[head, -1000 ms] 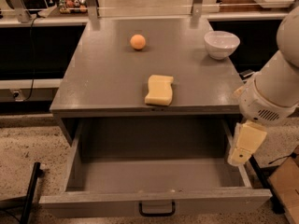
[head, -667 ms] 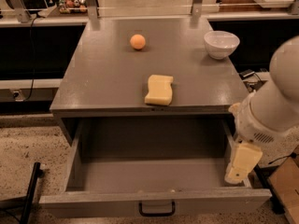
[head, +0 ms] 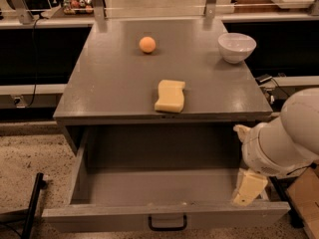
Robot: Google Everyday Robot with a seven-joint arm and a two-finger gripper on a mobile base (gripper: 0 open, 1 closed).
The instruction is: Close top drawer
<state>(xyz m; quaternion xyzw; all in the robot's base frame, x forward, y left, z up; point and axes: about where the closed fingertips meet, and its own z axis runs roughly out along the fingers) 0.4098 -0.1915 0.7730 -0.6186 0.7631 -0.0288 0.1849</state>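
The top drawer (head: 164,215) is pulled fully out from under the grey cabinet top, showing its deep empty box interior (head: 159,183). Its front panel runs along the bottom of the camera view with a small black bar handle (head: 167,224) at its centre. My gripper (head: 248,188) hangs from the white arm (head: 289,138) at the drawer's right side, its cream-coloured tip just inside the front right corner, close behind the front panel.
On the grey cabinet top (head: 109,83) lie an orange ball (head: 147,44), a yellow sponge (head: 170,95) near the front edge, and a white bowl (head: 237,47) at the right rear. A black post (head: 31,208) stands at the lower left. A cardboard box (head: 305,198) sits at the lower right.
My arm and gripper have moved down and to the left, from beside the drawer's right wall toward its front right corner. The drawer stays open as before.
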